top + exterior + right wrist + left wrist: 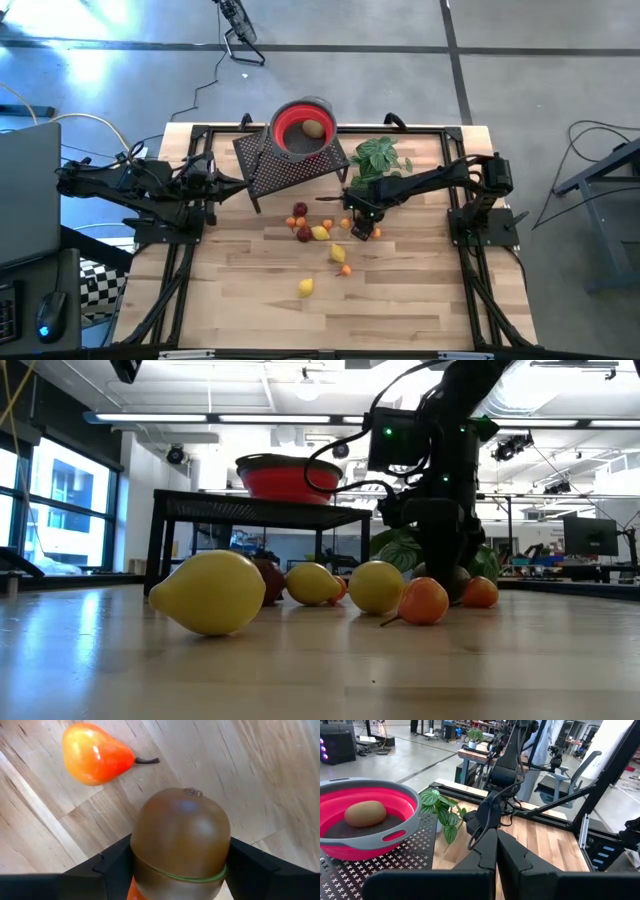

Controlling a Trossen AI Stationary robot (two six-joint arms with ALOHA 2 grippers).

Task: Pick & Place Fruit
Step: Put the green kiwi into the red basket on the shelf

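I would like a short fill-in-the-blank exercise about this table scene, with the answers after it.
1. The red bowl stands on a black mesh ____.
2. Inside that bowl lies one brown ____.
3. The right gripper has its fingers on either side of a second brown kiwi that rests on the ____.
4. The left gripper is ____.

Answers: stand; kiwi; table; shut
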